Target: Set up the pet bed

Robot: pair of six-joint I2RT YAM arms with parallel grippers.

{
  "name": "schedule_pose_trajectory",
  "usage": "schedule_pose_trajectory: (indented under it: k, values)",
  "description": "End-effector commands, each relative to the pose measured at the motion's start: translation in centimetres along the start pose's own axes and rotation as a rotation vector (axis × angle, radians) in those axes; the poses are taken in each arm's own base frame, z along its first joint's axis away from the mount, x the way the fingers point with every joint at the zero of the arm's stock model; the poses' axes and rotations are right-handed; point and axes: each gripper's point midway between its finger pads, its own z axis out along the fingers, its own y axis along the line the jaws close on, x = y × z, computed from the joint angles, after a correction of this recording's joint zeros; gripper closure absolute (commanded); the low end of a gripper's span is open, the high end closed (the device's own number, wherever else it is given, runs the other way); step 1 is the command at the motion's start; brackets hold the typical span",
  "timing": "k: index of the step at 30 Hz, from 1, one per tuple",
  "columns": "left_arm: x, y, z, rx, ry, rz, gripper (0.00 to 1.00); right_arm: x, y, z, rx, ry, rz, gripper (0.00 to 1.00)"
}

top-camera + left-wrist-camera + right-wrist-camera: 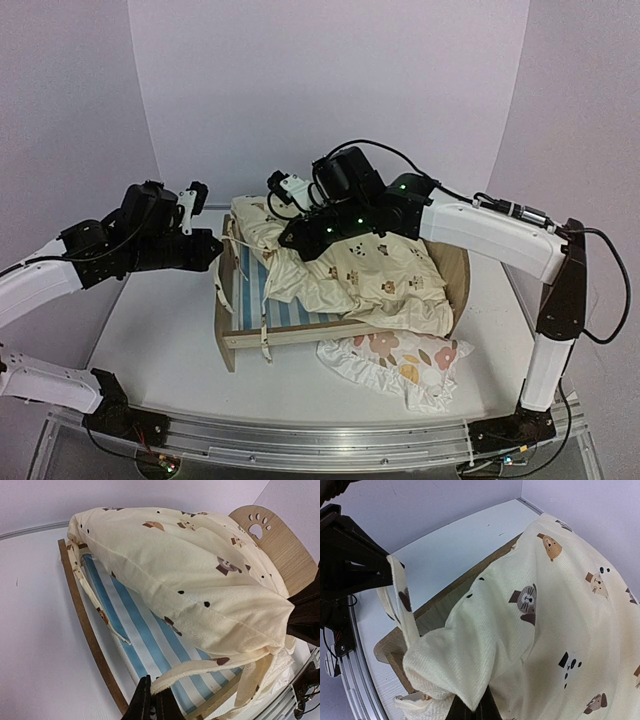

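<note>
The left gripper (154, 700) pinches a strap (200, 667) of the cream animal-print cushion (375, 262). The right gripper (472, 710) pinches its fabric over the light-wood pet bed (290, 338).

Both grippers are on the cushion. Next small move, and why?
Probably ease the left gripper, shut on a tie strap, back toward the footboard: the cushion is bunched at the headboard end, leaving the striped base bare. The right gripper pinches its fabric.
</note>
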Motion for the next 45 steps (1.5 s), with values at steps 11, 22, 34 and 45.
schedule_pose_trajectory:
  k: [11,22,34,45]
  values:
    - [7.2,0.2,2.6,0.053,0.206,-0.085,0.9,1.3,-0.9,1.6,0.023,0.022,0.1,1.0]
    - [9.9,0.2,2.7,0.07,0.27,-0.113,0.67,4.2,-1.6,6.3,0.106,0.102,0.122,1.0]
    - [8.9,3.6,1.4,-0.13,0.205,-0.136,0.21,6.2,0.9,9.2,0.104,0.154,0.006,0.84]
    - [11.8,2.6,3.1,-0.111,0.284,-0.11,0.4,3.6,1.9,2.9,0.124,0.098,-0.041,0.33]
